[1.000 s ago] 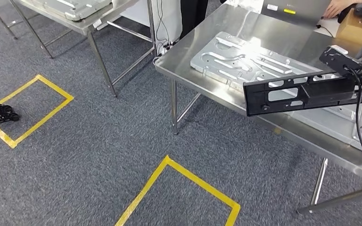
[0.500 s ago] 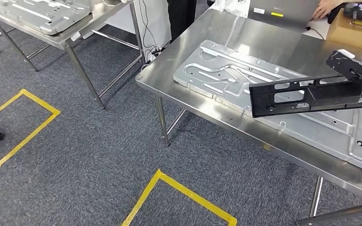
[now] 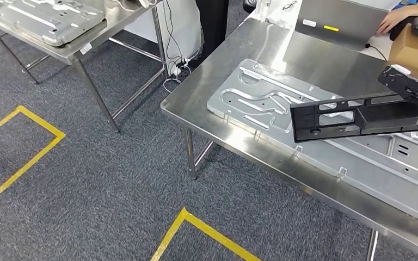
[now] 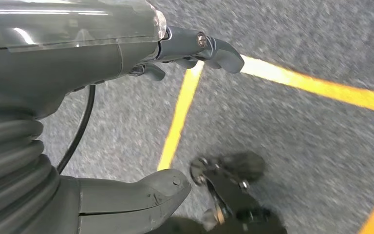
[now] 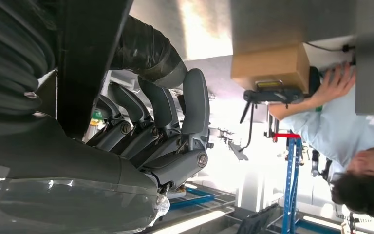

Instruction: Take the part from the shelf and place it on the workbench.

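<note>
Closer now than a second ago, the workbench (image 3: pixel 217 117) fills more of the head view as the camera has swung toward it; the black part (image 3: pixel 354 117) hangs over the grey plate (image 3: pixel 261 100) lying there. Fingers (image 5: pixel 160 109) of the right hand (image 5: pixel 146 136) are curled round one end. Long, stiff and cut out, it looks light but levers hard from that end grip. The left hand (image 4: pixel 175 97) hangs over the carpet, fingers apart, holding nothing.
</note>
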